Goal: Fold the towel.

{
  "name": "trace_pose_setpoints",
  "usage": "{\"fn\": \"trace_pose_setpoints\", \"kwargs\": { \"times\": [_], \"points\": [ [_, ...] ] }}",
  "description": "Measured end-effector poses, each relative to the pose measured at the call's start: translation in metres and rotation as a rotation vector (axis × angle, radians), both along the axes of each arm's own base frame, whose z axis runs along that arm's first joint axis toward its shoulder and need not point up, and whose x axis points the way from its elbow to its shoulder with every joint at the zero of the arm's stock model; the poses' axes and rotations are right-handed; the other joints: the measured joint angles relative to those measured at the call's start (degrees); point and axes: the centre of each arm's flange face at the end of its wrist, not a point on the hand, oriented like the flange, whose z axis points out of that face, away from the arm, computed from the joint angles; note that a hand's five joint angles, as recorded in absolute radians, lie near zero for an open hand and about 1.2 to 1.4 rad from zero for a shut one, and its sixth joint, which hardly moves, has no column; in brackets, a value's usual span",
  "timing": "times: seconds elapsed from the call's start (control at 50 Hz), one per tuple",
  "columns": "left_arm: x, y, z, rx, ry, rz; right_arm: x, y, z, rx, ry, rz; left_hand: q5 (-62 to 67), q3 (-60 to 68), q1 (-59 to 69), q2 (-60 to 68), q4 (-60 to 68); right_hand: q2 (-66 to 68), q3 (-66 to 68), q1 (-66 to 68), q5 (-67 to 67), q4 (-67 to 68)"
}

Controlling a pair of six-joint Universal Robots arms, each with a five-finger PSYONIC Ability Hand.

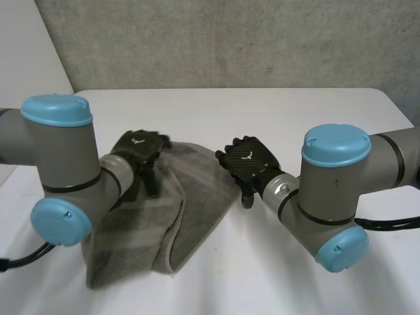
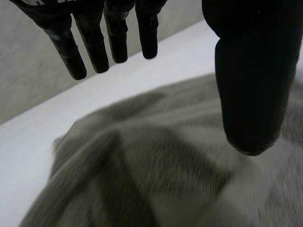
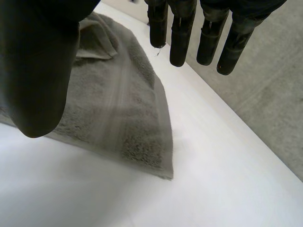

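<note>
A grey-brown towel [image 1: 164,216] lies folded on the white table [image 1: 262,118], running from the middle toward the near left. My left hand [image 1: 139,149] hovers over the towel's far end, fingers [image 2: 94,42] straight, thumb [image 2: 251,90] apart, nothing between them; towel [image 2: 156,165] spreads below the palm. My right hand [image 1: 249,161] hangs just right of the towel's far right edge, off the cloth. Its fingers [image 3: 189,33] are straight and its thumb [image 3: 38,71] is spread, holding nothing. The towel's corner [image 3: 142,137] lies below them.
A grey wall [image 1: 230,39] stands behind the table's far edge. Bare table [image 3: 189,189] stretches to the right of the towel and beyond it. Both forearms come in from the left and right sides of the head view.
</note>
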Motion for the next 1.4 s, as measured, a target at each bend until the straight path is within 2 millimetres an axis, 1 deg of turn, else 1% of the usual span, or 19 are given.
{"fn": "trace_pose_setpoints", "kwargs": {
  "times": [0.12,0.22,0.38,0.54,0.56,0.62,0.68,0.72,0.82,0.92,0.98,1.0,1.04,1.1,1.12,1.18,1.22,1.26,1.4],
  "points": [
    [0.017,0.013,0.000,0.034,-0.073,0.103,-0.003,-0.003,-0.002,0.006,0.006,-0.012,7.05,7.12,7.26,7.12,6.79,0.00,0.00,0.00,0.00,0.00],
    [0.022,0.028,0.000,0.059,-0.101,0.111,-0.005,-0.001,-0.005,0.016,0.013,-0.012,9.59,9.74,9.84,9.77,9.38,0.00,0.00,0.00,0.00,0.00],
    [0.018,0.047,-0.008,0.085,-0.124,0.070,-0.007,0.002,-0.012,0.038,0.026,-0.011,10.39,10.55,10.68,10.59,10.18,0.00,0.00,0.00,0.00,0.00],
    [0.014,0.049,-0.024,0.107,-0.175,0.037,-0.009,0.003,-0.019,0.057,0.037,-0.015,15.00,15.18,15.25,15.20,14.86,0.00,0.00,0.00,0.00,0.00],
    [0.014,0.048,-0.026,0.109,-0.183,0.034,-0.010,0.003,-0.020,0.060,0.038,-0.017,17.19,17.34,17.46,17.36,17.04,0.00,0.00,0.00,0.00,0.00],
    [0.013,0.047,-0.030,0.108,-0.199,0.026,-0.012,0.001,-0.022,0.065,0.040,-0.022,37.36,37.34,38.15,37.42,37.12,0.00,0.00,0.00,0.00,0.00],
    [0.013,0.046,-0.029,0.100,-0.205,0.022,-0.014,-0.001,-0.023,0.067,0.041,-0.030,45.56,45.77,45.60,46.24,45.64,0.00,0.00,0.00,0.00,0.00],
    [0.012,0.046,-0.025,0.088,-0.202,0.021,-0.015,-0.002,-0.023,0.068,0.041,-0.034,47.43,48.11,47.05,48.39,47.93,0.00,0.00,0.00,0.00,0.00],
    [0.009,0.047,-0.004,0.029,-0.171,0.016,-0.017,-0.006,-0.021,0.081,0.021,-0.050,48.86,49.98,48.09,50.13,49.76,0.00,0.00,0.00,0.00,0.00],
    [0.009,0.053,0.029,-0.053,-0.122,0.013,-0.017,-0.009,-0.017,0.139,-0.025,-0.068,48.84,50.39,48.58,50.51,50.22,0.00,0.00,0.00,0.00,0.00],
    [0.011,0.058,0.060,-0.127,-0.082,0.015,-0.017,-0.006,-0.013,0.218,-0.048,-0.065,48.84,50.43,48.58,50.56,50.23,0.00,0.00,0.00,0.00,0.00],
    [0.012,0.059,0.065,-0.141,-0.075,0.016,-0.016,-0.006,-0.013,0.232,-0.051,-0.063,48.84,50.43,48.58,50.56,50.24,0.00,0.00,0.00,0.00,0.00],
    [0.016,0.066,0.092,-0.209,-0.045,0.018,-0.015,-0.001,-0.009,0.308,-0.066,-0.050,48.84,50.48,48.58,50.60,50.25,0.00,0.00,0.00,0.00,0.00],
    [0.022,0.074,0.120,-0.280,-0.021,0.020,-0.013,0.003,-0.006,0.384,-0.085,-0.034,48.84,50.49,48.58,50.61,50.26,0.00,0.00,0.00,0.00,0.00],
    [0.023,0.076,0.125,-0.294,-0.018,0.020,-0.013,0.004,-0.005,0.397,-0.089,-0.031,48.84,50.49,48.58,50.61,50.27,0.00,0.00,0.00,0.00,0.00],
    [0.032,0.088,0.154,-0.381,-0.003,0.023,-0.009,0.009,-0.004,0.470,-0.121,-0.022,48.84,50.50,48.59,50.61,50.27,0.00,0.00,0.00,0.00,0.00],
    [0.035,0.092,0.163,-0.407,0.000,0.024,-0.008,0.009,-0.005,0.491,-0.132,-0.023,48.84,50.49,48.85,50.61,50.28,0.00,0.00,0.00,0.00,0.00],
    [0.041,0.101,0.178,-0.459,0.004,0.028,-0.004,0.011,-0.008,0.530,-0.153,-0.026,48.84,50.50,48.85,50.61,50.28,0.00,0.00,0.00,0.00,0.00],
    [0.054,0.115,0.200,-0.531,0.005,0.047,0.011,0.026,-0.022,0.584,-0.161,-0.020,48.84,50.53,48.86,50.61,50.29,0.00,0.00,0.00,0.00,0.00]
  ]
}}
